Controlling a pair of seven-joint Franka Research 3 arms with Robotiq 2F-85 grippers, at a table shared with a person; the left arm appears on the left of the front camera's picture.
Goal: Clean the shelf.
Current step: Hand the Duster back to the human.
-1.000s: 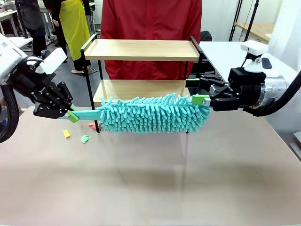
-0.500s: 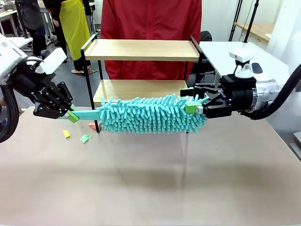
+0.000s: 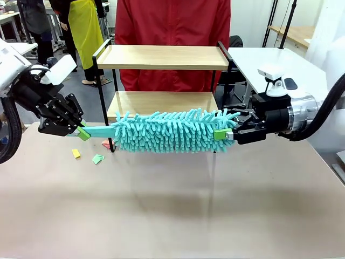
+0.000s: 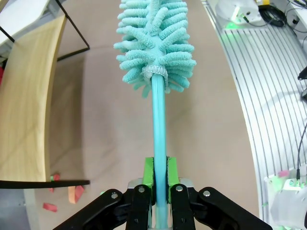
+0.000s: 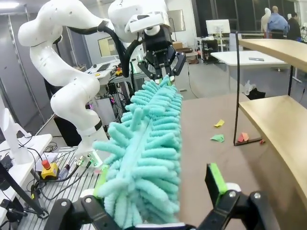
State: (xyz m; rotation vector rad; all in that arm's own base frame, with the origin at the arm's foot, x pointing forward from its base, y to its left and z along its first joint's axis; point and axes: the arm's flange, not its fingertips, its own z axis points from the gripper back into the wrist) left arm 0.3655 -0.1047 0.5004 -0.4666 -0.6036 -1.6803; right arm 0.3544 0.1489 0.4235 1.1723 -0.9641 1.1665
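The shelf [image 3: 161, 57] is a two-tier rack of light wood boards on a black frame, standing at the table's far side. In front of its lower board [image 3: 161, 101] a teal fluffy duster [image 3: 172, 131] hangs level above the table. My left gripper [image 3: 81, 132] is shut on the duster's thin handle [image 4: 159, 139], clamped between the green pads [image 4: 148, 172]. My right gripper [image 3: 223, 130] stands open, its fingers straddling the tip of the duster head [image 5: 148, 153], one green pad [image 5: 216, 181] on its right side. The shelf's boards [image 5: 278, 124] run along the right of the right wrist view.
Small paper scraps lie on the table by the shelf's left leg: yellow [image 3: 76, 154], green [image 3: 97, 158] and red [image 3: 105, 143]. A person in a red jacket [image 3: 172, 21] stands right behind the shelf. The near half of the brown table [image 3: 172, 216] is bare.
My right gripper has moved left and down, so its open fingers now straddle the duster's tip. The left gripper and the duster have stayed still.
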